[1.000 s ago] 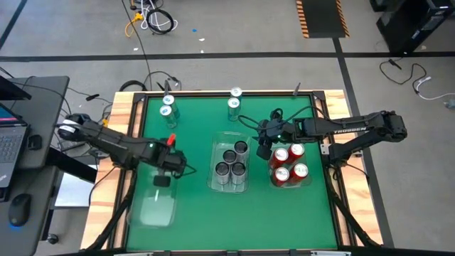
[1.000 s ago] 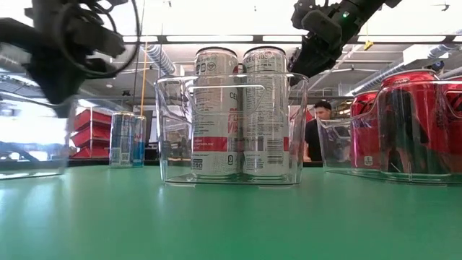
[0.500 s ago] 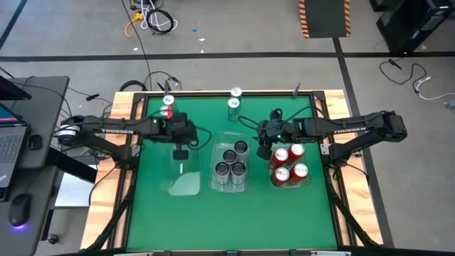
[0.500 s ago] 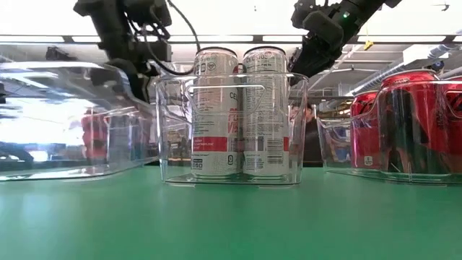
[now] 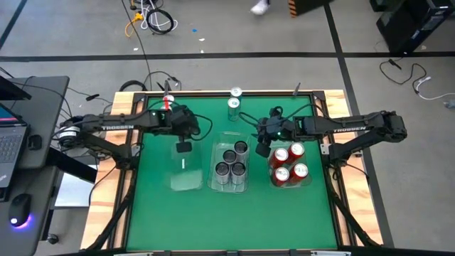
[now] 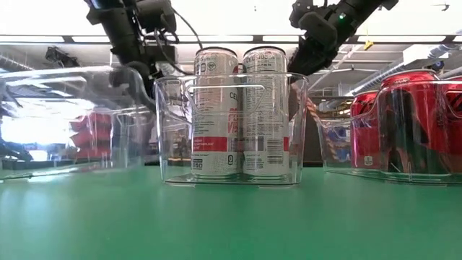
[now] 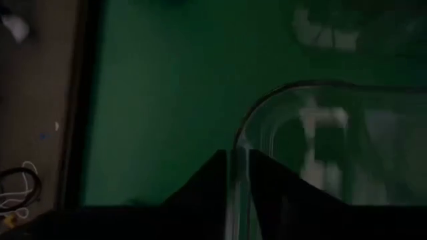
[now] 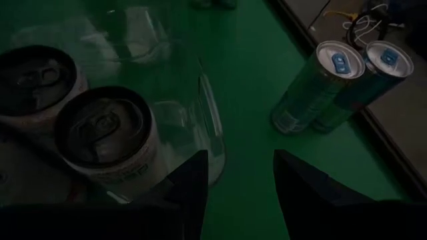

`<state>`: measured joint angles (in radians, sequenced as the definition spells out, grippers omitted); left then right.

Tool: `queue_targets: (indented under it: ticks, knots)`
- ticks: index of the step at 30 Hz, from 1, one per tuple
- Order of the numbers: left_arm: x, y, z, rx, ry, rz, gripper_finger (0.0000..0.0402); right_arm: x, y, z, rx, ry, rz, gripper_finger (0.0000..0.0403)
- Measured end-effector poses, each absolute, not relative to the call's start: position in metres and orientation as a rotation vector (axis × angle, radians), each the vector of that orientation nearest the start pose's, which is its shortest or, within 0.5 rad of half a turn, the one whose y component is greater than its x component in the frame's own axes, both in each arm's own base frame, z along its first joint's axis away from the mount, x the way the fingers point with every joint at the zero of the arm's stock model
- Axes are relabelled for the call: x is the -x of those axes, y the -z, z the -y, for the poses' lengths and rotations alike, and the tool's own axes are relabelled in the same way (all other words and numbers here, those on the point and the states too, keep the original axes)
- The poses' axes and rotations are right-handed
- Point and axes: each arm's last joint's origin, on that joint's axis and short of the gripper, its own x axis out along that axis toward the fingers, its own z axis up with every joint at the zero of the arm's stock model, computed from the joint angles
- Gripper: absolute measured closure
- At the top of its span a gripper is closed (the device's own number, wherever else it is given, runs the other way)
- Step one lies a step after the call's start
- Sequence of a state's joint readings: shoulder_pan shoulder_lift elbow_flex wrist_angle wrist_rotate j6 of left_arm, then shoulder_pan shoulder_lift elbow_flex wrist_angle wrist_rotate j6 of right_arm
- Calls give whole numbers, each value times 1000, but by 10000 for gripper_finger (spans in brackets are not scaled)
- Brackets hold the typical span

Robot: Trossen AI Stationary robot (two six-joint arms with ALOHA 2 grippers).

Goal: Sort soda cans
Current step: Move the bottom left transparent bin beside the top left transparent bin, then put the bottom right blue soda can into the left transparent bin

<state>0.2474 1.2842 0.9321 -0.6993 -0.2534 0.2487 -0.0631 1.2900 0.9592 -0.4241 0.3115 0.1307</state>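
My left gripper (image 5: 183, 147) (image 7: 237, 159) is opening, its fingers slightly apart around the wall of an empty clear plastic bin (image 5: 186, 171) (image 6: 65, 123), just left of the middle bin. The middle clear bin (image 5: 215, 165) holds several grey soda cans (image 5: 231, 162) (image 6: 238, 115) standing upright. The right clear bin (image 5: 310, 179) holds several red cans (image 5: 288, 163) (image 6: 411, 123). Two silver cans with pale teal tops (image 5: 234, 104) (image 8: 333, 80) stand near the table's far edge. My right gripper (image 5: 264, 147) (image 8: 240, 167) hangs open above the gap between the middle and right bins, touching nothing. My left gripper is at the empty bin, by the rim of its far end wall (image 7: 238, 143), near a rounded corner. The wall is between the two fingers (image 7: 207, 183), one inside the bin and one outside, coming from above. The bin is tilted below the gripper; whether its near end touches the table, I cannot tell.
Green table top with a raised wooden frame (image 5: 128, 178). Open green surface lies along the near edge in front of the three bins (image 5: 227, 220). A desk with a laptop and mouse stands off the table's left side (image 5: 14, 142).
My left gripper has carried the empty clear bin from the near-left part of the table toward the right and the far edge, bringing it beside the middle bin. The gripper has started to open. My right arm has kept still.
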Motion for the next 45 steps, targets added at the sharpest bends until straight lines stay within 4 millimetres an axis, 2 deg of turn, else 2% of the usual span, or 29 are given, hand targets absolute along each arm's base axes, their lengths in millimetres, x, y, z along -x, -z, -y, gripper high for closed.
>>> queue_targets:
  ticks: [8, 15, 20, 32, 38, 45]
  knots:
    - [-241, -284, -68, -106, -398, -1019, 249, -267, -269, 26, -30, 405, -723, 247]
    - [-223, -302, -78, 127, -644, -1099, 204, -267, -269, 26, -27, 404, -723, 247]
    - [-207, -305, -91, 222, -777, -1171, 182, -267, -269, 26, -26, 403, -723, 247]
    - [-182, -302, -120, 351, -911, -1255, 145, -267, -269, 25, -36, 379, -726, 247]
    - [-171, -302, -134, 393, -950, -1265, 132, -267, -269, 25, -37, 378, -726, 247]
    - [-163, -299, -148, 502, -885, -1234, 131, -267, -269, 24, -37, 374, -726, 247]
